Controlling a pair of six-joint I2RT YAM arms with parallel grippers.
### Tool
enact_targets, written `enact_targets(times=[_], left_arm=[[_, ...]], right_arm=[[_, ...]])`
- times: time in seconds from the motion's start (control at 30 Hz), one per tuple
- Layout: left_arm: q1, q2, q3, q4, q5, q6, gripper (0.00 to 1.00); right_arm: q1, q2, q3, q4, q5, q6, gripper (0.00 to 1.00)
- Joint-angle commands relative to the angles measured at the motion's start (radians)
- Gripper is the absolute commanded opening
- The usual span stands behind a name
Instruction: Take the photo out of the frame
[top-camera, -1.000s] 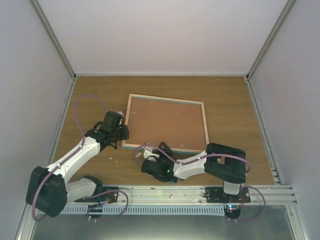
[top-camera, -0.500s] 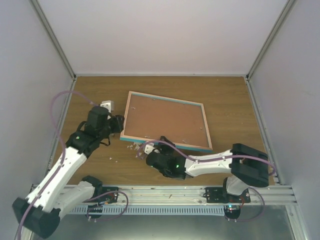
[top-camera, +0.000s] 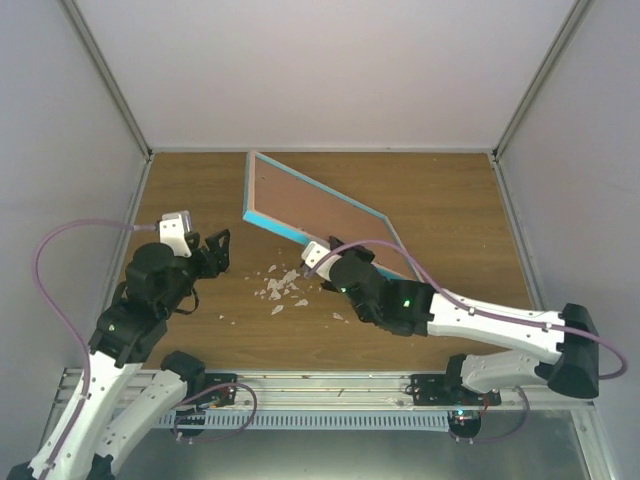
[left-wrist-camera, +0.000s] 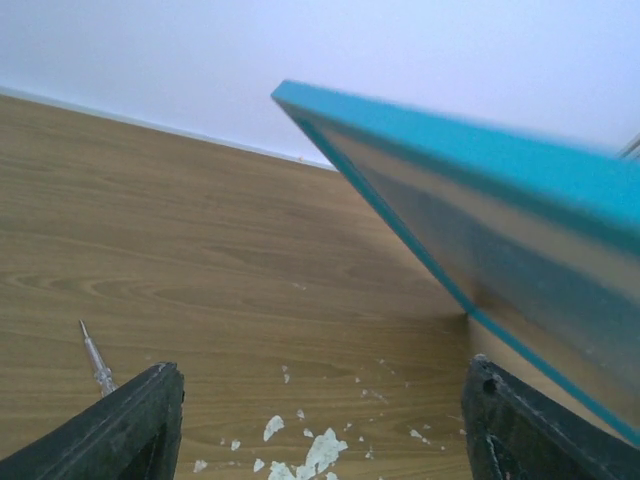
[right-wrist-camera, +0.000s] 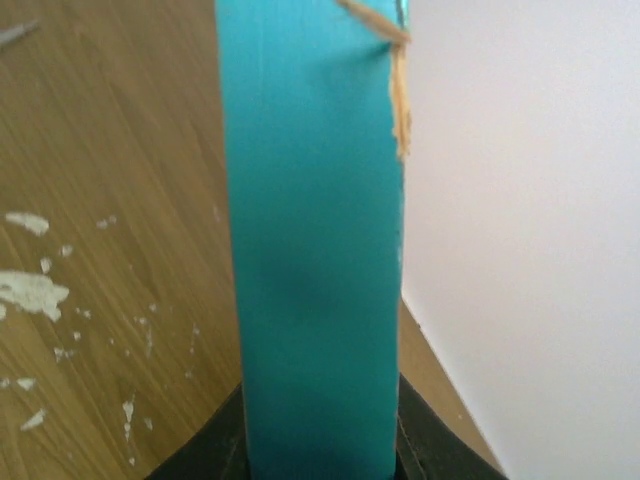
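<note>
Leaning at a steep tilt over the middle of the bench (top-camera: 450, 200), the frame (top-camera: 320, 205) shows its brown back panel and pale wood edging from above, with a turquoise rim along its left and near sides. The right hand (top-camera: 322, 254) pinches the frame's near edge, which fills the gap between its fingers in the wrist view. The left hand (top-camera: 212, 250) hangs to the frame's left, fingers (left-wrist-camera: 140, 420) spread, touching nothing. White flakes (top-camera: 283, 288) litter the bench between the two hands.

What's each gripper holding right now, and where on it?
The right gripper clamps the frame by its near turquoise edge, tilted up; the left gripper holds nothing.
</note>
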Motion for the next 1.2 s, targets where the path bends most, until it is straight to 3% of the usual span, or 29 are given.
enact_targets(times=[0.0,0.57,0.93,1.17], left_arm=[[0.004,-0.044,-0.063,0.088,0.024,-0.010,0.78],[0.004,-0.038,-0.116,0.134,0.079,-0.010,0.86],[0.004,-0.033,-0.130,0.140,0.076,-0.013,0.87],[0.004,-0.033,-0.130,0.140,0.073,-0.010,0.87]], right_arm=[[-0.028,-0.061,0.117,-0.030,-0.126,0.122,0.01],[-0.038,-0.041,0.377,-0.134,-0.251,0.360,0.01],[-0.040,0.015,0.466,-0.153,-0.346,0.664,0.01],[-0.115,0.010,0.510,-0.182,-0.468,0.860,0.00]])
